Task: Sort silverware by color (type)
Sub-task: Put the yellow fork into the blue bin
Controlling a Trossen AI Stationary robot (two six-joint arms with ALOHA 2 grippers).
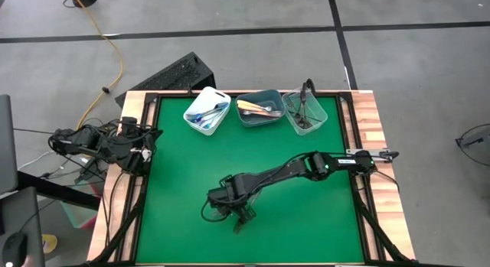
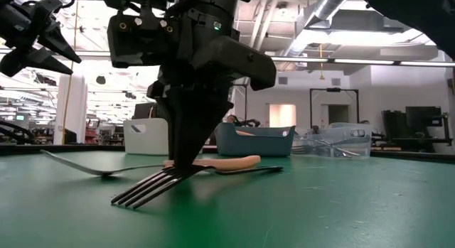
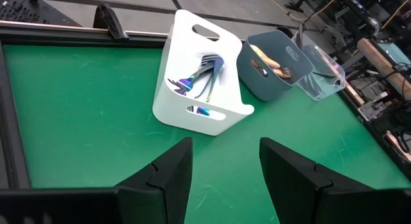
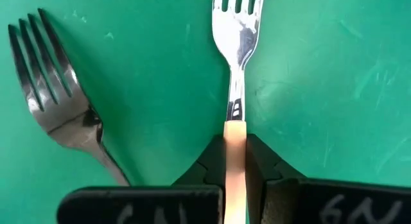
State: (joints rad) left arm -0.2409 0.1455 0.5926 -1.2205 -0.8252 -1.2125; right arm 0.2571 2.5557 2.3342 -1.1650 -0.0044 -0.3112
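Right gripper [image 4: 236,161] was pinched shut on the orange-handled fork [image 4: 235,89], fingers on either side of the thin handle, low over the middle of the green mat [image 1: 176,183], toward the near edge. Fork head pointed out ahead of the fingers, tines still on or just off the mat; can't tell which from the low view. Just beside it lay a dark fork [image 4: 54,102], apart from the fingers but close, its handle running under the gripper body. Grip sat on a narrow, smooth handle w/ the heavy head far out front, so the fork could swivel or slip down during a lift, esp. if the arm moved fast. A sideways sweep could also nudge the dark fork. At the far edge stood the white bin [image 3: 186,70] w/ blue-handled pieces, the grey-blue bin [image 3: 270,76] w/ orange ones, and the clear bin [image 1: 305,112]; a drop into the wrong bin, or a fork catching on a rim, was the other risk. Left gripper [image 3: 225,176] was spread open, empty, parked at the left edge of the table
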